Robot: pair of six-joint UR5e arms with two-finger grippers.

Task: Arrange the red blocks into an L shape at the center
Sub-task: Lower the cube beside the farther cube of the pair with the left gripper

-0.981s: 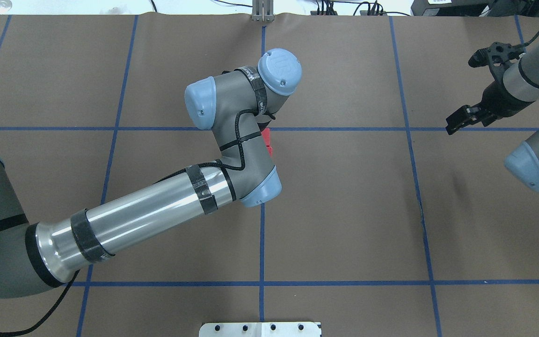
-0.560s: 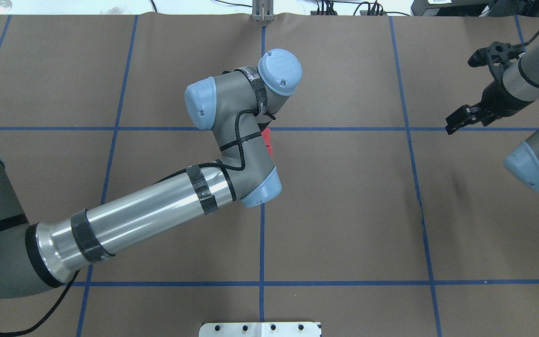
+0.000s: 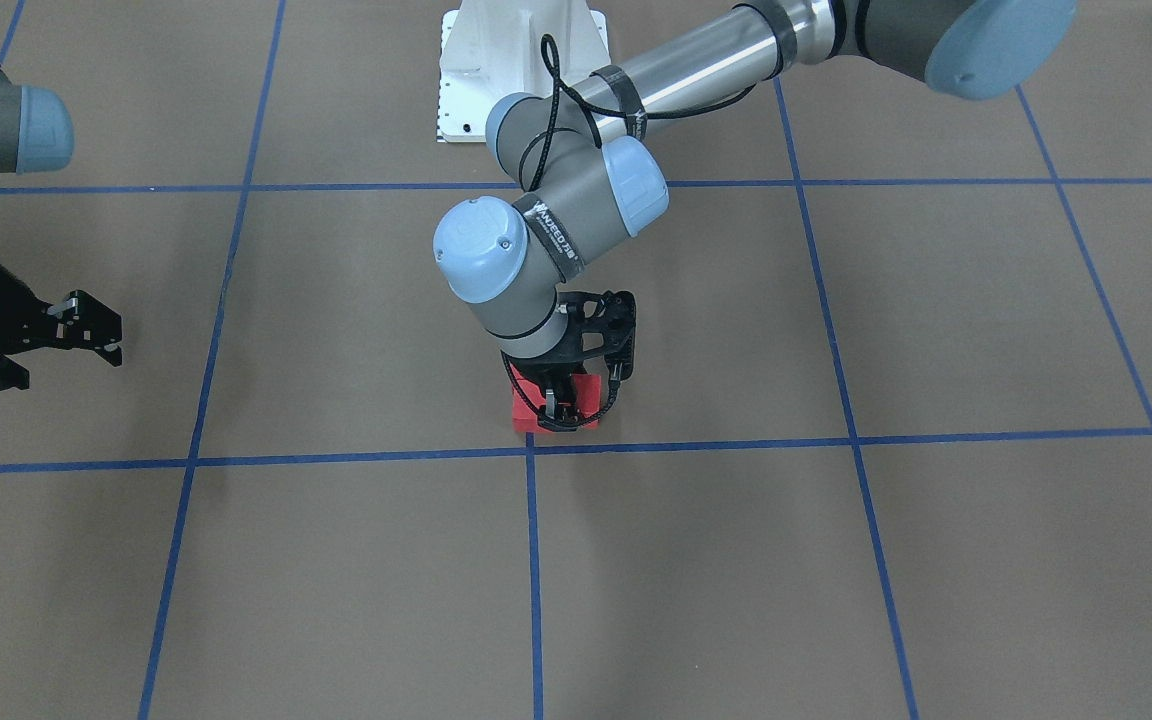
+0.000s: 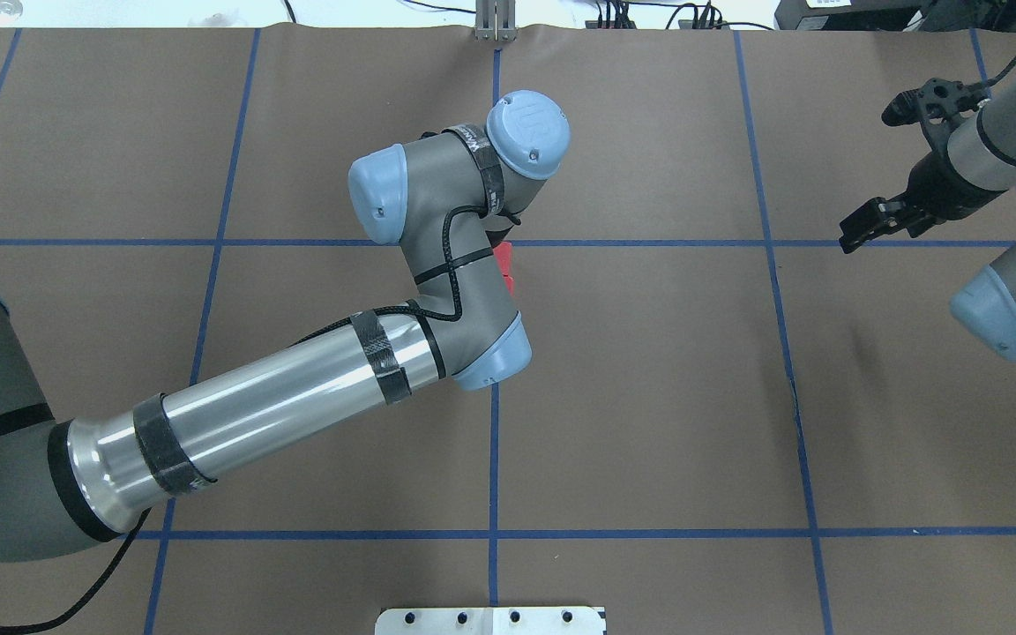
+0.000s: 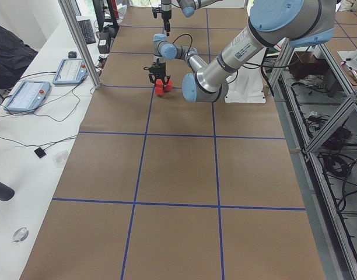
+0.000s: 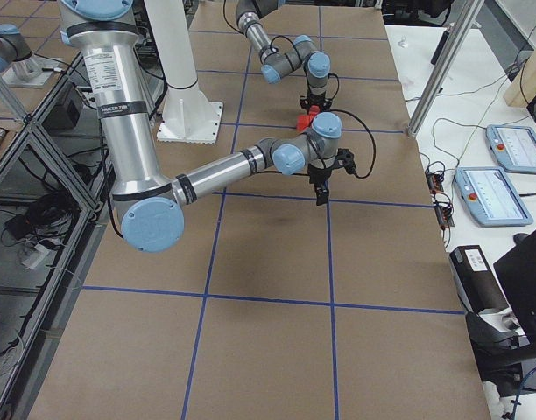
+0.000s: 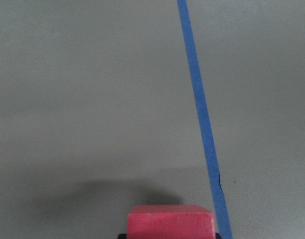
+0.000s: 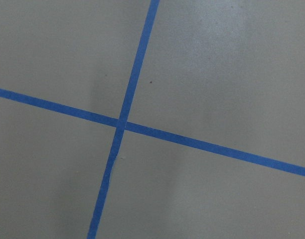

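Exterior front-facing view shows the small matte red blocks [image 3: 524,412] clustered on the brown paper-covered table [image 3: 836,580]. They sit just on the robot's side of the center crossing of two blue tape lines [image 3: 530,452], close to the crossing but not covering it. The cluster straddles the line that runs toward the robot's white base plate [image 3: 476,90]. Red shows on both sides of the black two-finger left gripper [image 3: 561,410], which stands upright on top of the cluster and hides its middle, so neither the number of cubes nor their arrangement can be made out.

From the left wrist camera, one red cube [image 7: 170,221] sits at the bottom edge between the fingers, beside a blue tape line [image 7: 202,124]. Whether the jaws clamp it or merely flank it cannot be told.

In the overhead view only a red sliver [image 4: 503,265] peeks out from under the grey left arm [image 4: 455,256].

Well apart, at the table's side, the black right gripper [image 3: 106,330] hangs above bare paper with its jaws parted and nothing between them. Its wrist camera looks down on another tape crossing [image 8: 120,123].
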